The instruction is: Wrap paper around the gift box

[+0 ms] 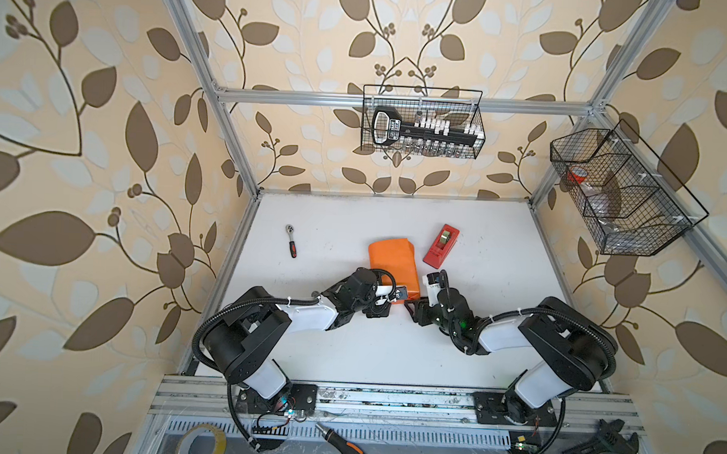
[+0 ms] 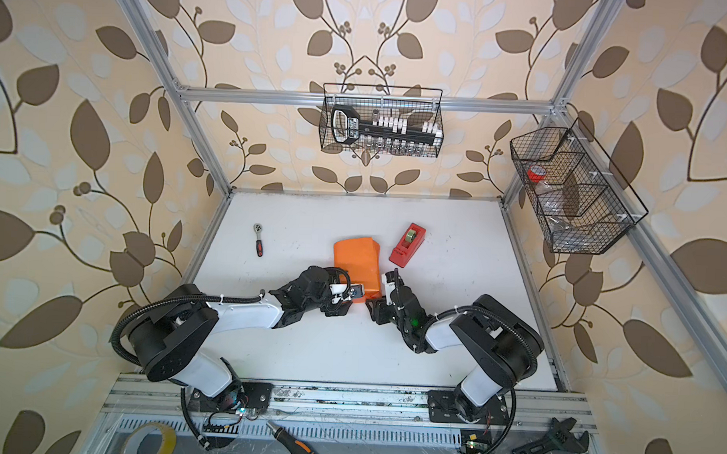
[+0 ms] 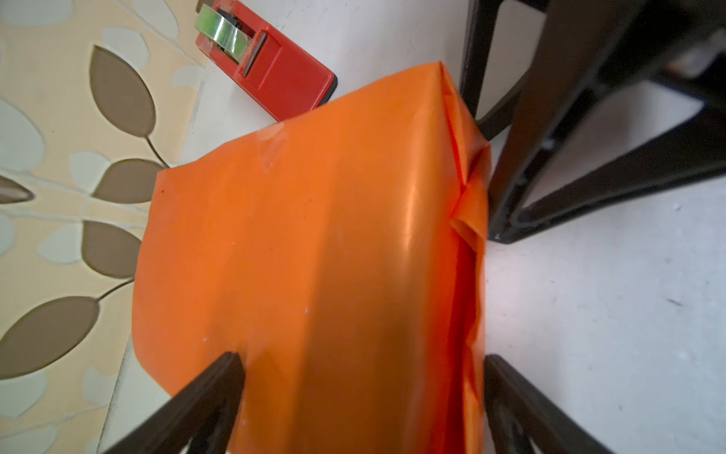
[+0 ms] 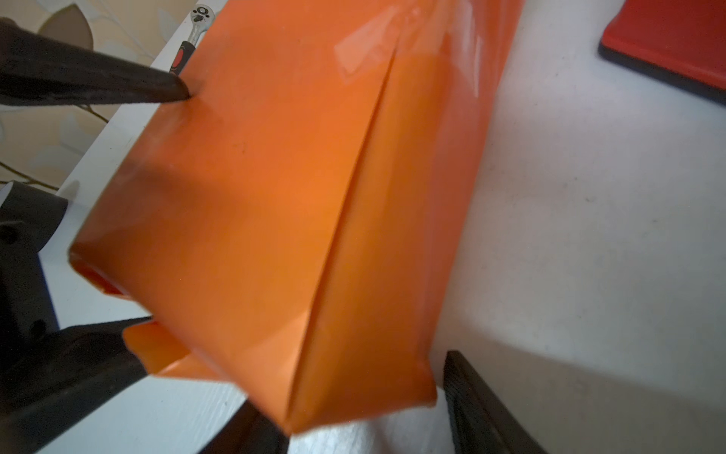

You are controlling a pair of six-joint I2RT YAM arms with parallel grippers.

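Left end effector (image 3: 363,357) is spread wide astride the orange paper (image 3: 314,236), the gift box hidden inside. Right end effector (image 4: 353,393) straddles a corner; I cannot tell if it pinches. Crease the loose end flat and tight before taping.

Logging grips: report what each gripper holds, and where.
Left gripper: open, holding nothing, one fingertip resting on the paper. Right gripper: jaws flank the paper's corner; whether they grip cannot be told.

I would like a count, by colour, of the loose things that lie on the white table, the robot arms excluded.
Orange: 1, the paper, folded into a parcel.
Red: 1, the tape dispenser.
Silver with a red and black handle: 1, the ratchet.
Total: 3.
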